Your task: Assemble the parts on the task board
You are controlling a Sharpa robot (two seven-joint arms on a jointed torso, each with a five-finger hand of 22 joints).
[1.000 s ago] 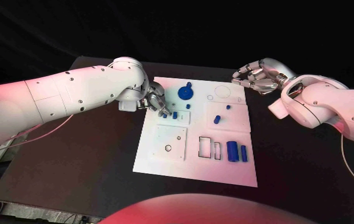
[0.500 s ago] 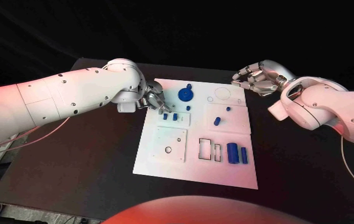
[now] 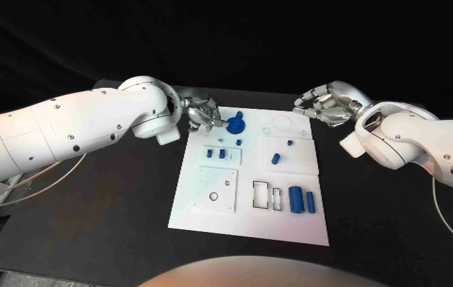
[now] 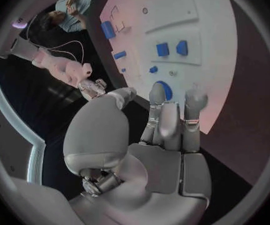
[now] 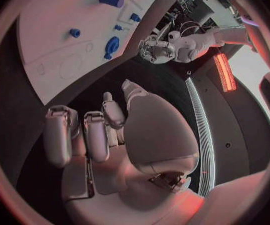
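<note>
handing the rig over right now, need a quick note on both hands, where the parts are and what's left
Left hand: holds nothing, at the task board's far left corner, beside the round blue part.
Right hand: holds nothing, fingers curled, off the board's far right corner.
Parts: two small blue blocks in the left plate; blue peg mid-board; two blue cylinders near the right edge, beside open rectangular slots.
Done: cannot tell which parts are seated.
Left: slots still unfilled.

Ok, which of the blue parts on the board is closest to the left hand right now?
The large round blue part at the board's far edge. It lies just beside the left hand, while the other blue pieces lie farther down the board.
</note>
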